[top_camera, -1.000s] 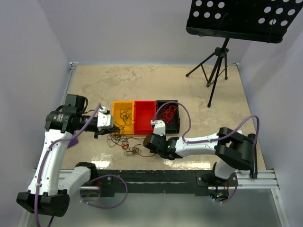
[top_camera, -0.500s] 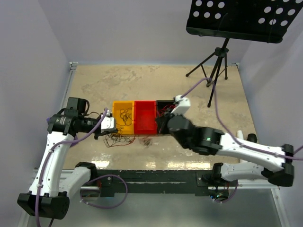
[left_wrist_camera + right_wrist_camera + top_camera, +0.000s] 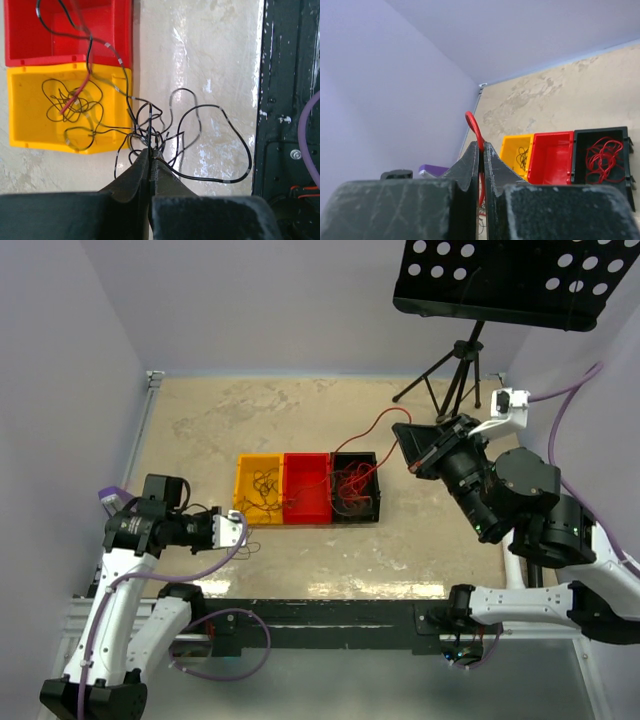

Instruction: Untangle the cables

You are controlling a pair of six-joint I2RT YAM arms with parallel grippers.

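Two pinches: red cable [image 3: 472, 124] clamped in right gripper [image 3: 481, 148], black tangle [image 3: 159, 134] in left gripper [image 3: 151, 153]. Red pile [image 3: 352, 485] may be dragged from black bin [image 3: 379, 483] if snagged.

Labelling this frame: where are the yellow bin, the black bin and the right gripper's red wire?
yellow bin [image 3: 238, 490], top view, left wall.
black bin [image 3: 378, 502], top view, right wall.
red wire [image 3: 473, 126], right wrist view, curved loop.

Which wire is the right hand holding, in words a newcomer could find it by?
On the table stands a row of three bins, the black bin at its right end. From the red tangle inside it, one red wire rises through the air to the shut right hand. Its neighbours lie coiled in the bin; this one alone is strung up clear of it.
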